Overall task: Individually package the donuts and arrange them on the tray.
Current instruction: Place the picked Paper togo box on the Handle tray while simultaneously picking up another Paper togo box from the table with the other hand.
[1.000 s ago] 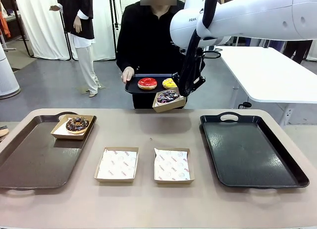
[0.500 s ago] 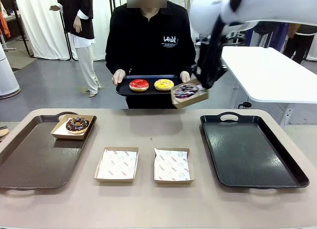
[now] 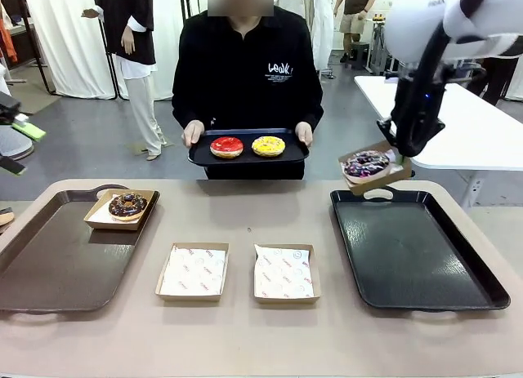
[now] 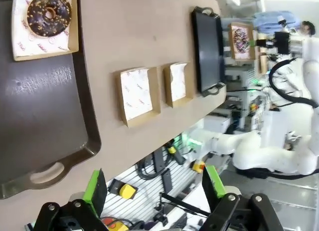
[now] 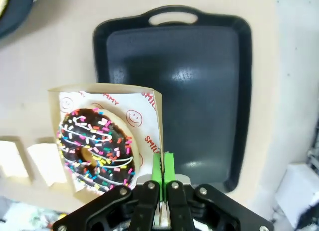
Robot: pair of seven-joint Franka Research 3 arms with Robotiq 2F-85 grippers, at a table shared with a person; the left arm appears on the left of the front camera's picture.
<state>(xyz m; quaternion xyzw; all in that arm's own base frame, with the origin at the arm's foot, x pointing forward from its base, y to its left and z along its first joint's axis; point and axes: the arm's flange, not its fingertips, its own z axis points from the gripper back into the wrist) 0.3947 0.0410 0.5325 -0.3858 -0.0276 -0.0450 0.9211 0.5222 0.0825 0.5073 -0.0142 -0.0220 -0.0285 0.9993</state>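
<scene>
Cardboard box (image 3: 384,175) with the purple donut (image 3: 367,162) hangs over the black tray's (image 3: 409,247) far left corner, its flimsy wall pinched by the right gripper (image 5: 162,166). It is likely light and tippy. Left gripper (image 4: 152,188) gapes, empty.

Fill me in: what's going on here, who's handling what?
The right gripper, shut on the rim of a box, holds the purple donut inside over the far end of the black tray. The person holds a small tray with the red donut and yellow donut. The chocolate donut sits boxed on the brown tray; two empty boxes lie mid-table. The left gripper is open.
</scene>
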